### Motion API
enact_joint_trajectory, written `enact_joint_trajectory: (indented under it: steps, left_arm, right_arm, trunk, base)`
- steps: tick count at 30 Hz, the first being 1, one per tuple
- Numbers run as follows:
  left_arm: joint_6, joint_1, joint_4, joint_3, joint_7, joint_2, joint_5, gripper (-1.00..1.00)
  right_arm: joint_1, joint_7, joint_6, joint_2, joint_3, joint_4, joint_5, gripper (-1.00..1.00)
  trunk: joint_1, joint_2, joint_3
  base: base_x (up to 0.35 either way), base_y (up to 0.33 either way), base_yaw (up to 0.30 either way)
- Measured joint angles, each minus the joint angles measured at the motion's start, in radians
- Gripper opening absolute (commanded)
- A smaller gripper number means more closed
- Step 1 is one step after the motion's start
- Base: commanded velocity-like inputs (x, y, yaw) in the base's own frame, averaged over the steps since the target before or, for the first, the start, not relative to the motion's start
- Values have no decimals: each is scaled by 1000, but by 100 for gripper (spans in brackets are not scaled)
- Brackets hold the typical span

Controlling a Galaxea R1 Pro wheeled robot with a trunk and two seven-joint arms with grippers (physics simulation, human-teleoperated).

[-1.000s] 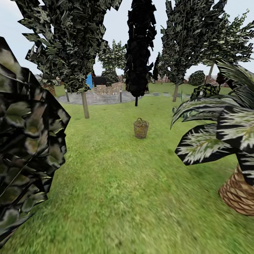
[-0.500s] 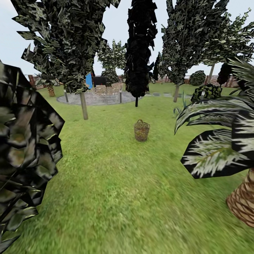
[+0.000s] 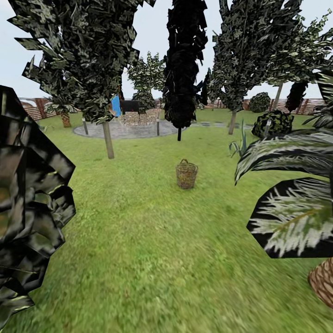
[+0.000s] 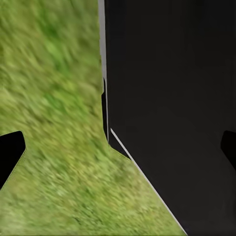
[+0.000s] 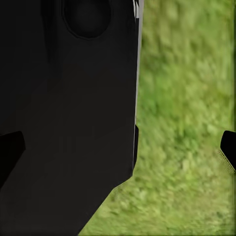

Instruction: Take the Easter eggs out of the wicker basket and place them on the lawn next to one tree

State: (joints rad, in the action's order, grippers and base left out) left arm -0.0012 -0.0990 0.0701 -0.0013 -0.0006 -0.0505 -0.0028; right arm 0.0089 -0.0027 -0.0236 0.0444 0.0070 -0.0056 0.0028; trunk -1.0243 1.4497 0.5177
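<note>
The wicker basket stands upright on the lawn, out in the open grass well ahead of the camera, and it serves as the landmark here. Beyond it and to its left rises a tree with a slim pale trunk and a dark speckled crown; straight behind it stands a narrow black cypress, and beyond that a grey paved circle with a blue and black object I cannot identify. Behind the basket to the right stands another slim-trunked tree, then a round shrub and a brown slatted fence. Much nearer the camera than the basket, dark foliage crowds in from the left and a palm with a scaly trunk from the right; the grass between them is open up to the basket. The basket is brown, loosely woven, round, with a loop handle at its rim; its contents are too small to make out. In each wrist view, the left gripper and right gripper show dark fingertips set wide apart with nothing between them, over grass beside a black body panel.
</note>
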Motion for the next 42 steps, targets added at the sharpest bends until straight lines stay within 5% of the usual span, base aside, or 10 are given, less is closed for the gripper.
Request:
enact_joint_trajectory:
  steps: [42]
  left_arm:
    - [0,0,0,0,0,0,0,100]
  right_arm:
    - [0,1,0,0,0,0,0,100]
  trunk:
    - [0,0,0]
  base:
    - [329,0,0]
